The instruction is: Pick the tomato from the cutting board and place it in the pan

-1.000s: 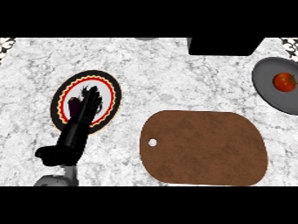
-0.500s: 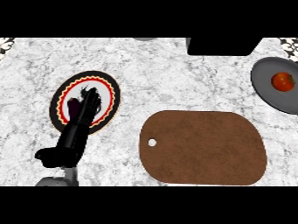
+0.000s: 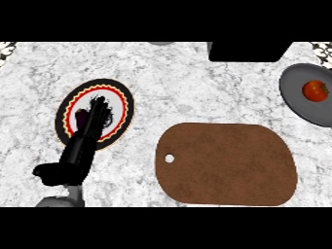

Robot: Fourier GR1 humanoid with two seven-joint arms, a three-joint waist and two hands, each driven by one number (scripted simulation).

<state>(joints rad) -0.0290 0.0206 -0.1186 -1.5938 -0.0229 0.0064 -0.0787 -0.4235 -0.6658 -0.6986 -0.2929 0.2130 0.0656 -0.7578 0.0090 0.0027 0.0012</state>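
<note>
Down at about eight o'clock on the counter, the left hand (image 3: 96, 113) lies stretched over a round plate (image 3: 123, 99) with a black rim, a red zigzag band and a white centre. Its fingers look straight and released, holding nothing, pointing toward twelve o'clock. A small dark purple thing (image 3: 83, 116) on the plate shows just beside the fingers; what it is cannot be told. Toward four o'clock from the hand lies the brown cutting board (image 3: 230, 163), bare on top. Far off at two o'clock, well apart from the hand, the tomato (image 3: 315, 90) sits inside the grey pan (image 3: 298, 99), whose handle runs toward five o'clock.
</note>
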